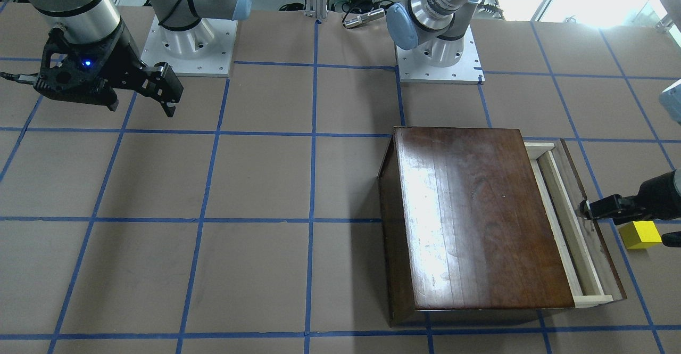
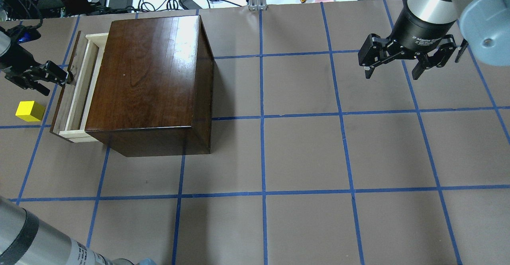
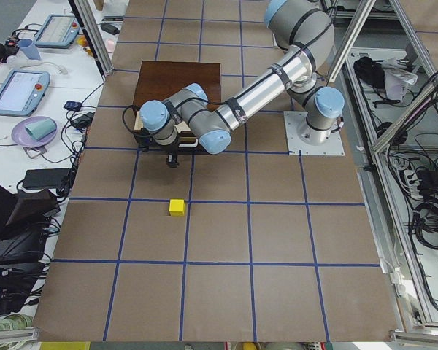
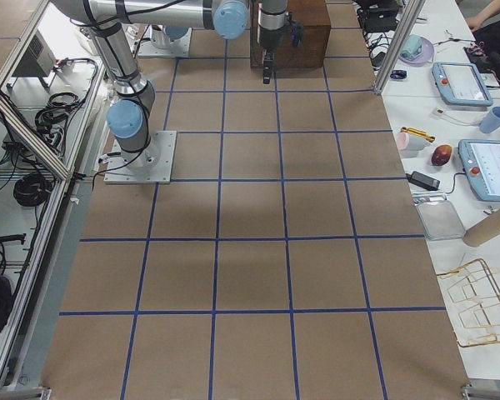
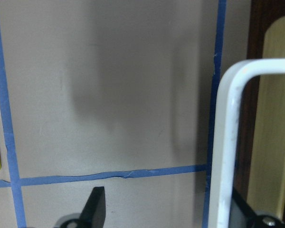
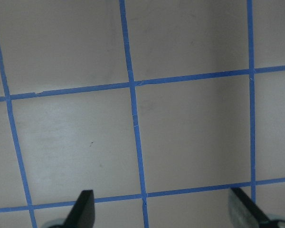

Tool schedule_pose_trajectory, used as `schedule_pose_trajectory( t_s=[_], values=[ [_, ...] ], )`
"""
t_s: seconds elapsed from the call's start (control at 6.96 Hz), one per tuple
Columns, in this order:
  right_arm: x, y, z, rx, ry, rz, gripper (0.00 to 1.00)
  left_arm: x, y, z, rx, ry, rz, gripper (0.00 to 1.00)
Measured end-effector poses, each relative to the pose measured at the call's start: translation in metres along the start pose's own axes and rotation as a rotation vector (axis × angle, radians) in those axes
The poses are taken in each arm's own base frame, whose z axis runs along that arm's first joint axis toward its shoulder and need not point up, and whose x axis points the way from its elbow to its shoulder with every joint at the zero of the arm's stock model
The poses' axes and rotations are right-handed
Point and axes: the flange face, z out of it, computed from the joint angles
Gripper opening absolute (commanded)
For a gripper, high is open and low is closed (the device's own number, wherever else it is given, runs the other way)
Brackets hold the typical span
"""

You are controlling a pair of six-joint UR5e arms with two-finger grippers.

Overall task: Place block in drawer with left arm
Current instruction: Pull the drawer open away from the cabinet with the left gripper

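Block (image 2: 30,110): on the counter (image 2: 303,153), just beyond the left end effector's (image 2: 51,81) outer finger, outside the drawer (image 1: 553,226).
Handling: probably light, rigid and smooth; pinch two opposite flat faces squarely.
Drawer: partly out of the box (image 2: 151,77), ahead of the fingertips; white handle (image 5: 228,142) just inside one finger.
Left end effector: spread, holding nothing.
Right end effector (image 2: 392,71): spread, well apart.

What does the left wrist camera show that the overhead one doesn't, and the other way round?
Only the left wrist view shows the bent white handle, close up. Only the overhead view shows the whole dark wooden box and the open right gripper. Both show the yellow block, just a sliver at the wrist view's edge, the part-open drawer and the blue tape lines.
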Motion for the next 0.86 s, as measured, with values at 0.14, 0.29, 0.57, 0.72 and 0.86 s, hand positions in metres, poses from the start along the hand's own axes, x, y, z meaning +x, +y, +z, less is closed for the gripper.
schedule_pose_trajectory(
  t_s=[0.14,0.29,0.57,0.72,0.86],
  values=[
    [0.0,0.0,0.0,0.0,0.0,0.0,1.0,-0.0003,0.0004,-0.0008,-0.002,-0.006,0.0,0.85],
    [0.0,0.0,0.0,0.0,0.0,0.0,1.0,-0.0015,0.0012,-0.0015,-0.009,-0.018,0.001,0.85],
    [0.0,0.0,0.0,0.0,0.0,0.0,1.0,-0.0027,0.002,-0.0017,-0.018,-0.032,0.002,0.85],
    [0.0,0.0,0.0,0.0,0.0,0.0,1.0,-0.0029,0.0024,-0.0025,-0.018,-0.035,0.002,0.85],
    [0.0,0.0,0.0,0.0,0.0,0.0,1.0,-0.0047,0.0034,-0.0034,-0.018,-0.036,-0.001,0.85]
  ],
)
